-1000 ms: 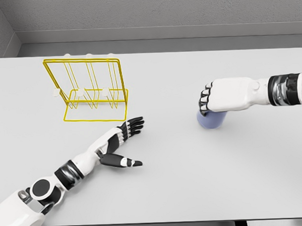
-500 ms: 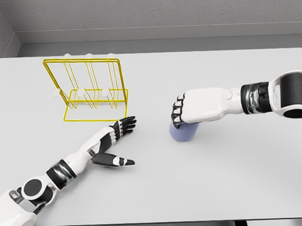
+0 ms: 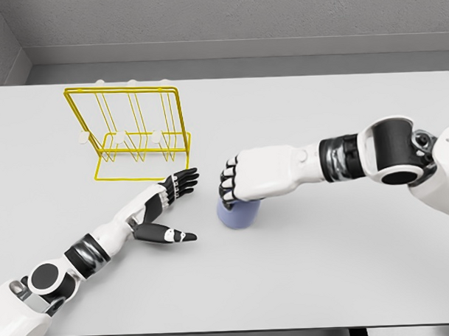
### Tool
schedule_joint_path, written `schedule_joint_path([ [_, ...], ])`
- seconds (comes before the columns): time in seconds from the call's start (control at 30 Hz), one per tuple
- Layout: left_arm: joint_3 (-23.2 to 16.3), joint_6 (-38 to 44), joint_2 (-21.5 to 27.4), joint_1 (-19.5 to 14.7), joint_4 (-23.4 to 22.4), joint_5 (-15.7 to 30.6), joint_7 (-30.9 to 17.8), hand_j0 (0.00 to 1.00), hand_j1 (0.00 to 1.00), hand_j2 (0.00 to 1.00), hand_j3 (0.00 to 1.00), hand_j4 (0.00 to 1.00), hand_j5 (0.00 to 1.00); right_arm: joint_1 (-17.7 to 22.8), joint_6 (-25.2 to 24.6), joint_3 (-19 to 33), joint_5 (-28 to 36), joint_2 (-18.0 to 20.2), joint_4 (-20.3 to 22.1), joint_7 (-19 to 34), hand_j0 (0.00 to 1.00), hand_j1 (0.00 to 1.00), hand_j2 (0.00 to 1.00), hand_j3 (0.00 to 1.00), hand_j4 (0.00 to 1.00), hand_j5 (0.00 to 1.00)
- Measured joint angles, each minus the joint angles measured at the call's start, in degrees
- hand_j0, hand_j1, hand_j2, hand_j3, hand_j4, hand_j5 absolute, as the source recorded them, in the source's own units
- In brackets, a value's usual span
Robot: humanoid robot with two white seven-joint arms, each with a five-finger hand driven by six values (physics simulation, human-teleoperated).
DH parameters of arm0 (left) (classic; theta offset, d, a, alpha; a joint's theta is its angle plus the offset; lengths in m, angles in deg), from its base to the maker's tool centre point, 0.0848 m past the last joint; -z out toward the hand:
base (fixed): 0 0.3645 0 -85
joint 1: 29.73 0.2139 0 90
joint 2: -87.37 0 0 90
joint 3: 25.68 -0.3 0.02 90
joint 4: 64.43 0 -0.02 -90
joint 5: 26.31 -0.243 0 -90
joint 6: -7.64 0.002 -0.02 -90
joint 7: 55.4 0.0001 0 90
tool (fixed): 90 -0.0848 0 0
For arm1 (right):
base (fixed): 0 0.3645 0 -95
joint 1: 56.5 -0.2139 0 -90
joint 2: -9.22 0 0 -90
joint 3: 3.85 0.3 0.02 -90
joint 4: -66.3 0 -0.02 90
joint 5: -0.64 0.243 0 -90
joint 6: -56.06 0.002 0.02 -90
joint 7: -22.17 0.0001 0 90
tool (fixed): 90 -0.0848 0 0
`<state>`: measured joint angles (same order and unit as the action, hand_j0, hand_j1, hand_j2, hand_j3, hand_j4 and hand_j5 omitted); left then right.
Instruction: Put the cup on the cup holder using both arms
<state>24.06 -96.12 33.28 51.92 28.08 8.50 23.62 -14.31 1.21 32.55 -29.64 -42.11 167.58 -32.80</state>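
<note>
A pale blue cup (image 3: 236, 216) is near the middle of the white table, gripped from above by my right hand (image 3: 241, 181), whose fingers curl around its top. My left hand (image 3: 170, 207) lies open just left of the cup, fingers spread and thumb pointing right, a short gap away from it. The yellow wire cup holder (image 3: 135, 134) stands upright at the back left of the table, behind the left hand, with white-tipped pegs along its base.
The white table (image 3: 324, 268) spans the whole view, with a grey wall behind it. The table's front edge runs along the bottom of the picture.
My right hand has carried the cup leftwards from the right side of the table toward the middle. My left hand has drawn back slightly and stays open.
</note>
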Motion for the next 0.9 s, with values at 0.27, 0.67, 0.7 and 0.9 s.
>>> schedule_joint_path([
  [0.27, 0.08, -0.01, 0.0, 0.0, 0.0, 0.01, 0.0, 1.0, 1.0, 1.0, 1.0, 1.0, 1.0, 0.0, 0.0, -1.61, -0.03, -0.11, -0.03, 0.0, 0.66, 0.66, 0.66, 0.66, 0.66, 0.66],
  [0.67, 0.01, 0.02, -0.08, -0.09, 0.01, 0.0, 0.0, 1.0, 1.0, 1.0, 1.0, 1.0, 1.0, 0.0, -0.01, -2.03, -0.65, 0.37, -0.04, -0.01, 1.0, 1.0, 1.0, 1.0, 1.0, 1.0],
  [0.7, 0.01, 0.01, -0.08, 0.0, 0.02, 0.0, 0.0, 1.0, 1.0, 1.0, 1.0, 1.0, 1.0, 0.0, -0.01, -1.8, -0.66, 0.45, -0.04, -0.01, 1.0, 1.0, 1.0, 1.0, 1.0, 1.0],
  [0.9, 0.07, 0.03, -0.06, 0.0, 0.08, 0.0, 0.0, 1.0, 1.0, 1.0, 1.0, 1.0, 1.0, 0.09, -0.01, 4.04, -0.12, 1.69, -0.04, -0.01, 1.0, 1.0, 1.0, 1.0, 1.0, 1.0],
])
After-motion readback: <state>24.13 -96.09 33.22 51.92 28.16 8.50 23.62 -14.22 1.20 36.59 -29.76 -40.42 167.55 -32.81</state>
